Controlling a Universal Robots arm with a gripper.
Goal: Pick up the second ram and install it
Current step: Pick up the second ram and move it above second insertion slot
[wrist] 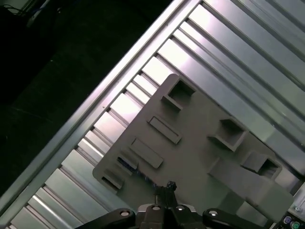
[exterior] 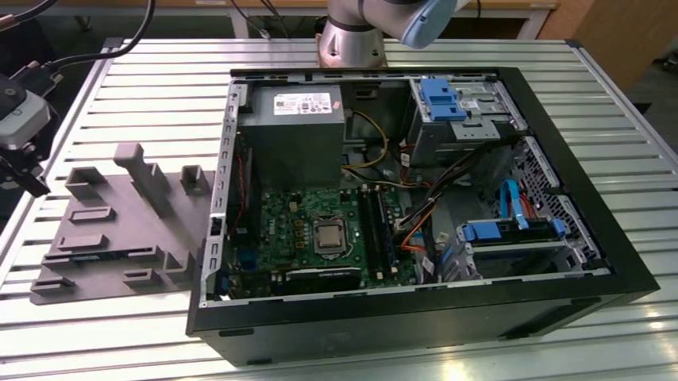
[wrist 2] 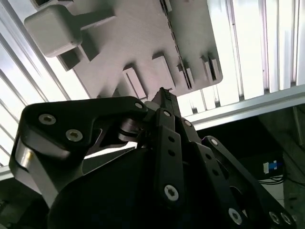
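While the second ram [exterior: 106, 255] sits in its tray [exterior: 117, 214], the fingers [wrist 2: 164, 98] hover, seemingly together.

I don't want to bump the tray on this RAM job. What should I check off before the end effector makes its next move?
1. The end effector holds nothing: ok, nothing shows between its tips.
2. The end effector is open for a grasp: not ok, it is shut.
3. The second ram is located: ok, a dark blue strip lying in a slot near the edge of the grey tray.
4. The end effector is above the grey tray: ok in both wrist views.
5. The computer case is open: ok, the motherboard is exposed.
6. One of the slot rails is free: cannot tell.
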